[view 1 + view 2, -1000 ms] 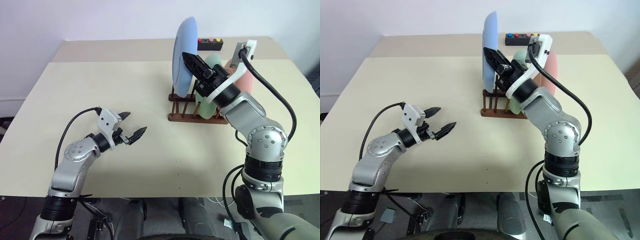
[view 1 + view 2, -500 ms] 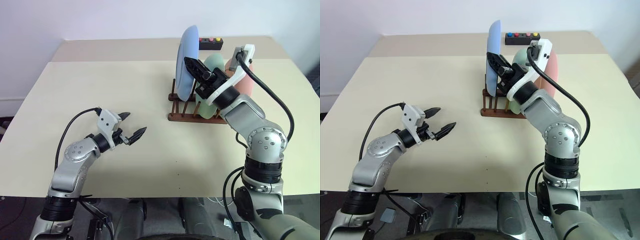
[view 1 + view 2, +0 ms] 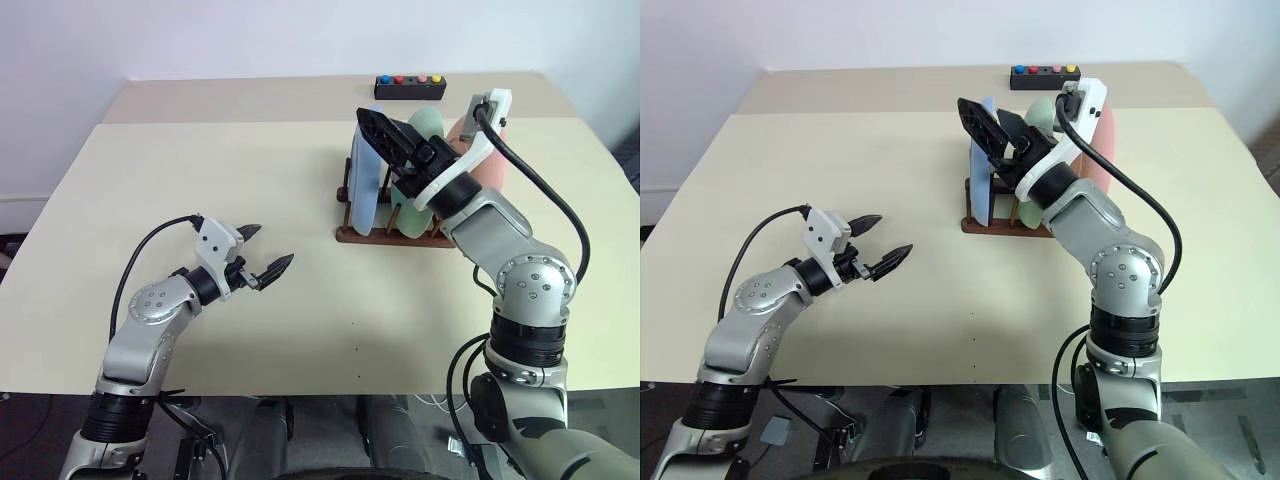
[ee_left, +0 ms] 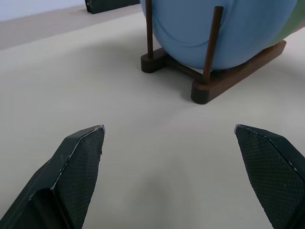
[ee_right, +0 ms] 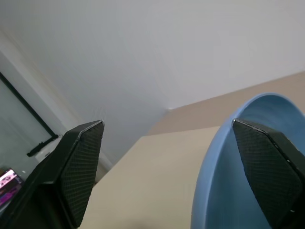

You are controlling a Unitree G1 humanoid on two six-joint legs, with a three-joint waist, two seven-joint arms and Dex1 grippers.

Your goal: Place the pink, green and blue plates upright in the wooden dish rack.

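The wooden dish rack [image 3: 392, 228] stands on the far right part of the cream table [image 3: 200, 180], and all three plates sit upright in it. The blue plate [image 3: 364, 180] fills the slot nearest the table's middle, edge-on to the head camera; the green plate [image 3: 424, 125] stands behind it and the pink plate [image 3: 492, 160] is at the far right end, both largely hidden by the right arm. The right gripper [image 3: 392, 140] hovers around the blue plate's upper part with its jaws spread wide and holding nothing; whether one finger brushes the rim is hard to judge from this angle. The left gripper [image 3: 262, 252] hangs low over bare table, well apart from the rack, jaws likewise apart and empty, pointing toward the rack. A small black box with coloured buttons [image 3: 409, 86] lies beyond the rack near the table's far edge. A white wall [image 3: 250, 35] rises behind.
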